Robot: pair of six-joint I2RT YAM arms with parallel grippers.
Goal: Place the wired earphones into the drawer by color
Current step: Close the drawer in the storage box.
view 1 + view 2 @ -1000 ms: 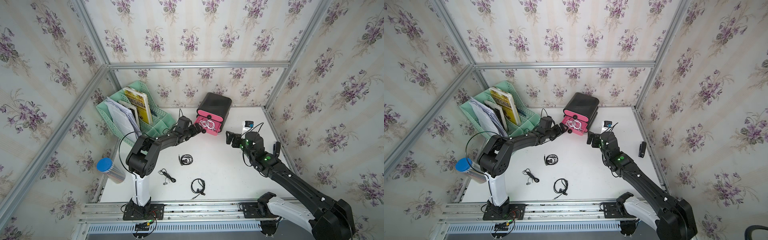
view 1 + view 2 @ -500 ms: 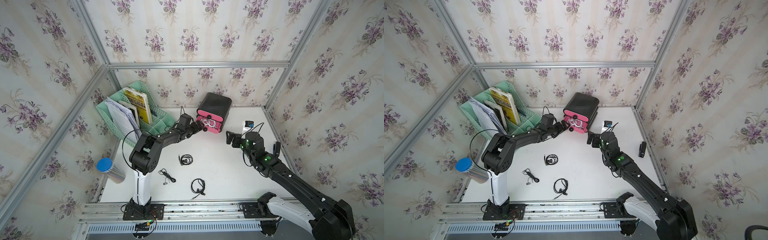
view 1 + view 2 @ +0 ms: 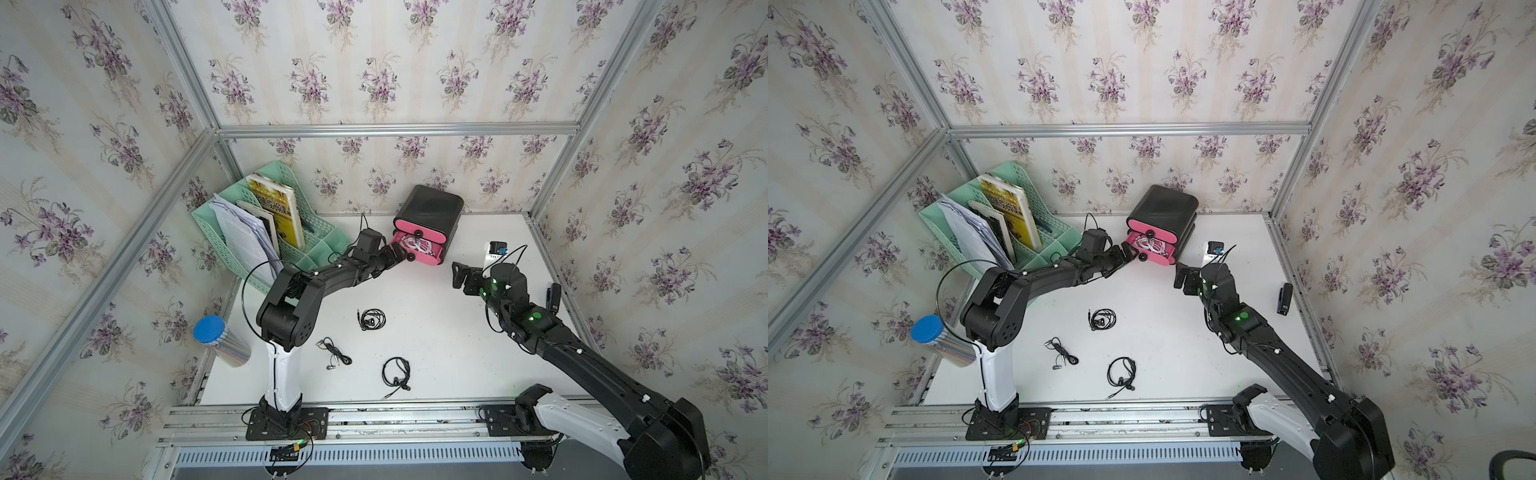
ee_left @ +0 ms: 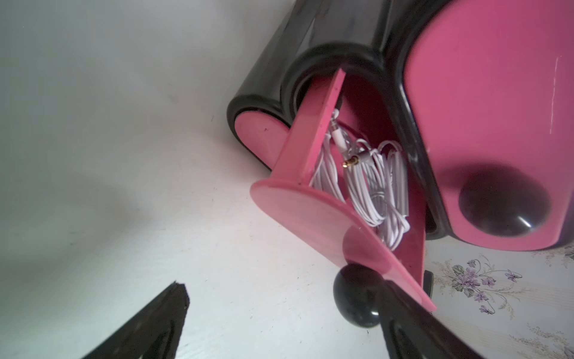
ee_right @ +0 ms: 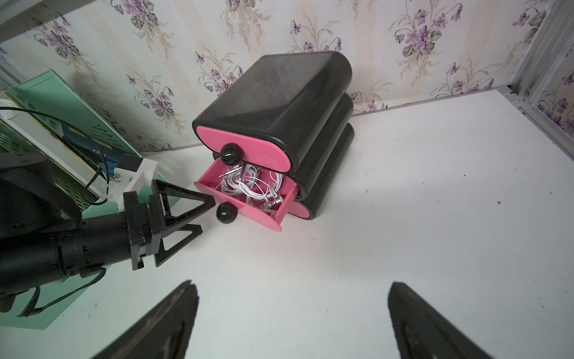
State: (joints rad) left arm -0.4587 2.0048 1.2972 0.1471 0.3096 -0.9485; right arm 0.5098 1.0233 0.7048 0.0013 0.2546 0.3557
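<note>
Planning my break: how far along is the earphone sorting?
Done: white coiled wired earphones lie in the pulled-out pink middle drawer. In hand: nothing; the open left end effector is by that drawer's round black knob, the right end effector open too. Left: three black earphone sets on the white table. Red ones aren't visible.

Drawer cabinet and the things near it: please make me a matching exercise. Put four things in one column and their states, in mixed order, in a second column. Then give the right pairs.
Column one
1. middle drawer
2. top drawer
3. black earphones
4. left gripper

Column two
A. shut
B. jaws apart, beside a round knob
C. lying loose on the table
D. pulled out, with white earphones inside

Pairs: 1-D, 2-A, 3-C, 4-B
</note>
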